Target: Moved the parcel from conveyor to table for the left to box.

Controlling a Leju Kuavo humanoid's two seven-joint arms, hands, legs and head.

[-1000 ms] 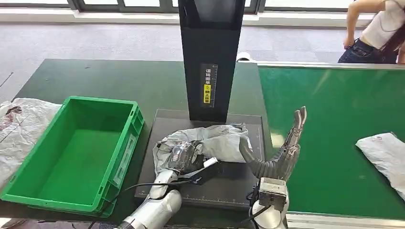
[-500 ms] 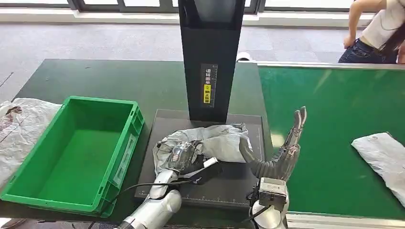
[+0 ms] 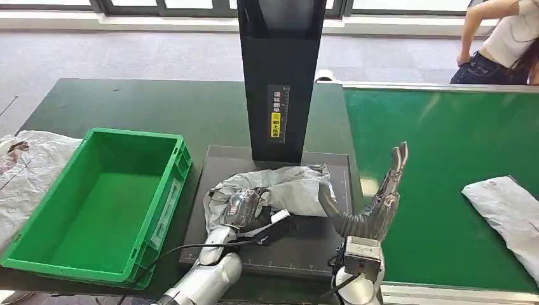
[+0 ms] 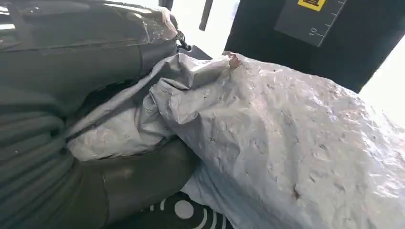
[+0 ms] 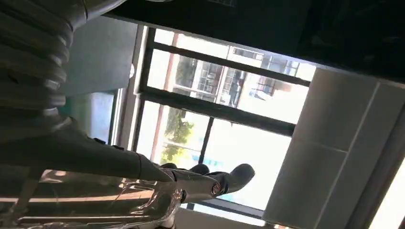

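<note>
Left hand (image 3: 245,208) grips grey parcel (image 3: 289,189) on black plate (image 3: 318,236) beside green box (image 3: 102,203); right hand (image 3: 381,197) raised, fingers spread, holding nothing, by conveyor (image 3: 438,159).

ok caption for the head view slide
Left robot hand grips a grey parcel on the black pad, green box alongside, right robot hand open.

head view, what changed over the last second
The grey parcel on the green conveyor slid left toward the robot. The left hand still grips the crumpled parcel on the black platform, the right hand stays raised and open, the green box unmoved.
</note>
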